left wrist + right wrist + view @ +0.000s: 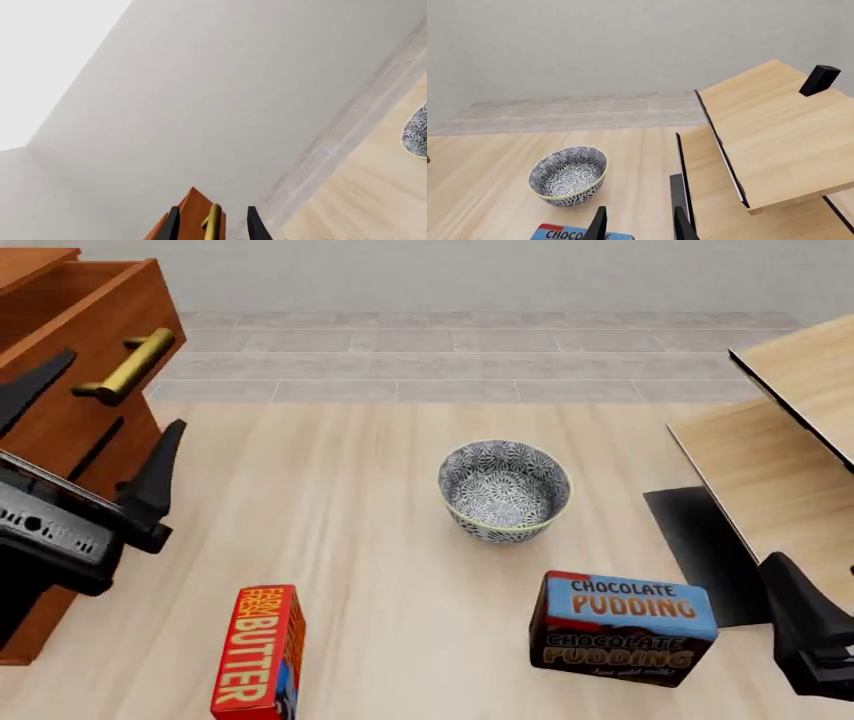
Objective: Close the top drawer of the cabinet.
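The reddish-brown cabinet (pixel 38 635) stands at the left edge of the front view. Its top drawer (pixel 100 325) sticks out from it, with a brass bar handle (pixel 127 365) on its front. My left gripper (pixel 94 430) is open right in front of the drawer, its black fingers either side of the front. In the left wrist view the handle (pixel 212 220) and the drawer's corner (pixel 193 210) sit between the open fingers of the left gripper (pixel 212 225). My right gripper (pixel 639 225) is open and empty at the lower right (pixel 801 620).
A patterned bowl (pixel 505 488) sits mid-table. A chocolate pudding box (pixel 621 628) lies in front of it, a red butter box (pixel 260 650) at the lower left. Pale light-wood furniture with a black edge (pixel 787 440) fills the right side, close to the right gripper.
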